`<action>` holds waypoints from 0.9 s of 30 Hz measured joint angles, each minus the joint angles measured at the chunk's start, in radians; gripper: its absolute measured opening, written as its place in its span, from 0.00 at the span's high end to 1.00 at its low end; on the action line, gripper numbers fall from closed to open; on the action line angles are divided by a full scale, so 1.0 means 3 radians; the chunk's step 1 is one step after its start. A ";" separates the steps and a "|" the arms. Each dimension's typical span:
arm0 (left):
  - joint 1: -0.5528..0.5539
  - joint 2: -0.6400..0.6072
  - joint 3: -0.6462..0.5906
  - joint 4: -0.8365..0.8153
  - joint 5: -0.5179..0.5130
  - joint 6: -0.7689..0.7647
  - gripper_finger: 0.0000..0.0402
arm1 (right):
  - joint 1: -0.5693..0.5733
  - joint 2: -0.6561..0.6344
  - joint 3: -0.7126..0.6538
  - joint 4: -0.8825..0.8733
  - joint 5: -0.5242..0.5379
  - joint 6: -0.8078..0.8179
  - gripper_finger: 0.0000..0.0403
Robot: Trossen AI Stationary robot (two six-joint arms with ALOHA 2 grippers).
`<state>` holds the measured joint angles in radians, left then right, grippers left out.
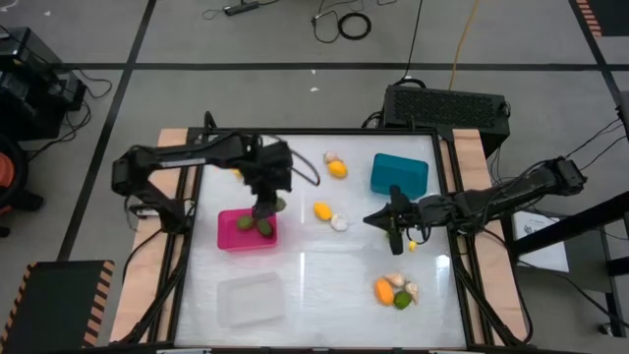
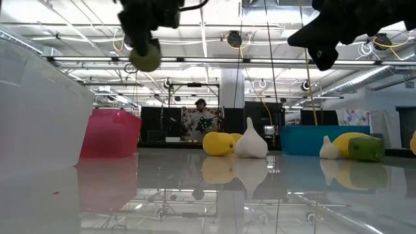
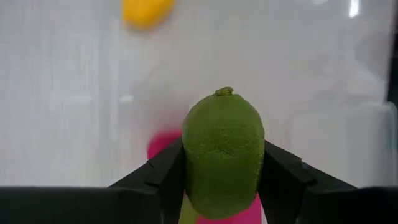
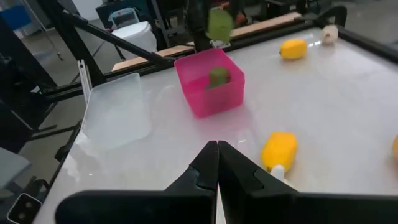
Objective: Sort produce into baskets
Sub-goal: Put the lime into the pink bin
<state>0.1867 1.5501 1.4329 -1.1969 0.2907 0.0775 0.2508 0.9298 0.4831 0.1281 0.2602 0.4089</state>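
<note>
My left gripper (image 1: 268, 204) is shut on an olive-green oval fruit (image 3: 224, 149) and hangs over the pink basket's (image 1: 246, 232) far right corner. The fruit also shows in the low view (image 2: 145, 57) and the right wrist view (image 4: 219, 25). Two green fruits (image 1: 254, 226) lie in the pink basket. My right gripper (image 1: 396, 232) is shut and empty, above the table just near of the teal basket (image 1: 398, 174). The clear basket (image 1: 249, 298) stands at the near left. My left gripper pinches the green fruit's two opposite sides (image 3: 189, 168) between its two fingers (image 3: 163, 177), about its middle. The fingers come from above, pointing down. The fruit is lifted clear, high over the pink basket (image 3: 163, 144), its stem end (image 3: 224, 92) past the fingertips.
Loose on the table: a yellow fruit (image 1: 337, 169) and garlic bulb (image 1: 330, 157) at the far middle, another yellow fruit (image 1: 321, 209) and bulb (image 1: 339, 222) at the centre, and an orange fruit (image 1: 383, 290), green fruit (image 1: 402, 300) and bulbs (image 1: 396, 280) at the near right.
</note>
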 joint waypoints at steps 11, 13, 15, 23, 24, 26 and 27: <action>-0.0515 -0.0290 -0.0797 -0.0289 -0.0503 -0.0871 0.59 | 0.0000 0.0154 0.0000 0.0008 -0.0002 0.0356 1.00; -0.0586 -0.0292 -0.0967 -0.0282 -0.0515 -0.0972 0.59 | 0.0000 0.0155 0.0000 0.0003 -0.0008 0.0402 1.00; -0.0634 -0.0294 -0.1118 -0.0288 -0.0516 -0.1026 0.59 | 0.0000 0.0155 0.0000 0.0007 -0.0016 0.0432 1.00; -0.0840 -0.0295 -0.1549 -0.0251 -0.0523 -0.1369 0.57 | 0.0000 0.0155 0.0000 0.0006 -0.0016 0.0387 1.00; -0.0866 -0.0295 -0.1580 -0.0221 -0.0523 -0.1394 0.56 | 0.0000 0.0155 0.0000 0.0006 -0.0016 0.0336 1.00; -0.0926 -0.0295 -0.1639 -0.0156 -0.0546 -0.1462 0.56 | 0.0000 0.0155 0.0000 0.0005 -0.0016 0.0209 1.00; -0.0959 -0.0295 -0.1657 -0.0122 -0.0565 -0.1485 0.56 | -0.0001 0.0155 0.0000 0.0006 -0.0016 0.0143 1.00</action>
<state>-0.1010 1.4616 0.9357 -1.2337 0.1214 -0.3679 0.2505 0.9764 0.4831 0.1299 0.2554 0.4517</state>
